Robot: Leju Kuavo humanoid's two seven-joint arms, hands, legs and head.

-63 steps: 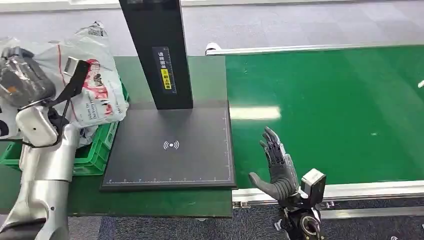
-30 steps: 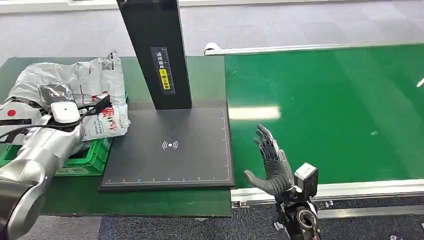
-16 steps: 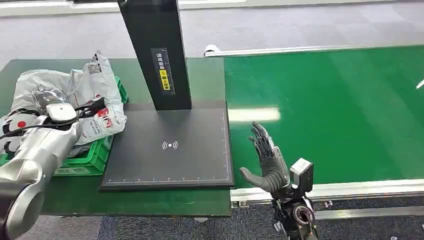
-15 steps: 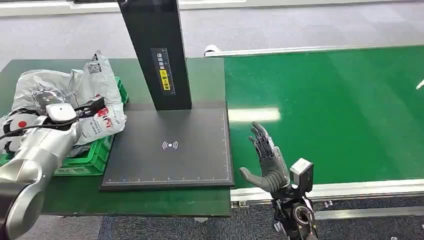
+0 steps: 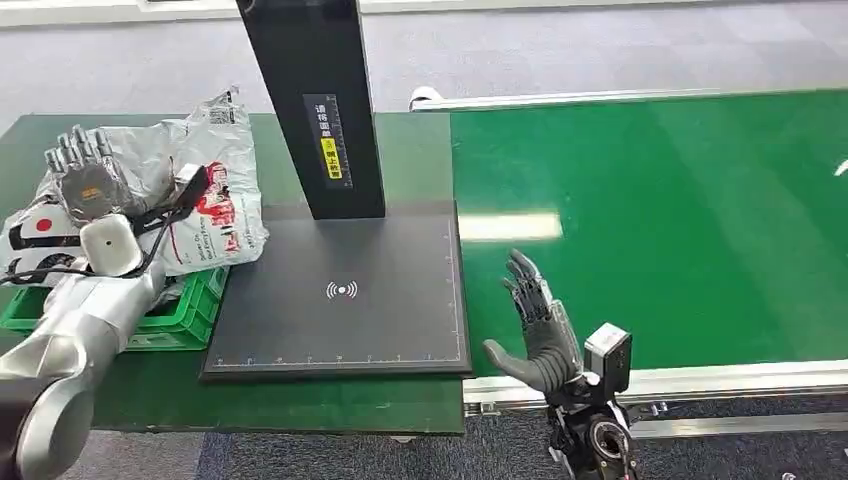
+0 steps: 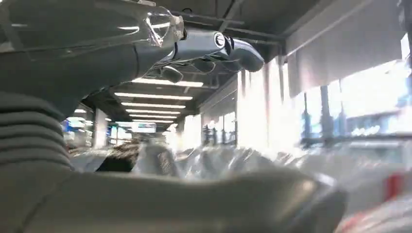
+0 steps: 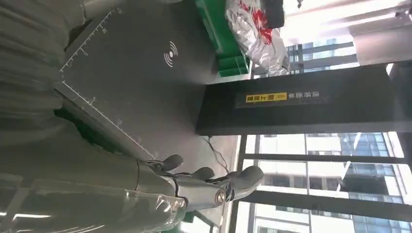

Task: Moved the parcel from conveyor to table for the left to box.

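Observation:
The parcel (image 5: 215, 195), a crumpled silver-white bag with red print, lies on top of the green crate (image 5: 185, 312) at the table's left, overhanging its right rim. My left hand (image 5: 85, 178) is over the bag's left part with its fingers spread and straight, holding nothing. The left wrist view shows those extended fingers (image 6: 214, 46) above the blurred silver plastic (image 6: 272, 162). My right hand (image 5: 535, 332) stands open and upright at the conveyor's near edge, just right of the black scan pad (image 5: 340, 290). The right wrist view shows its fingers (image 7: 204, 187) empty and the parcel (image 7: 255, 29) far off.
A black column (image 5: 315, 100) rises from the back of the scan pad. The green conveyor belt (image 5: 660, 220) runs to the right, with a metal rail (image 5: 700, 380) along its near edge. More bags (image 5: 25, 235) lie in the crate's left part.
My left hand has let go of the parcel, opened its fingers and moved down. The parcel has settled on the crate. The right hand has barely moved.

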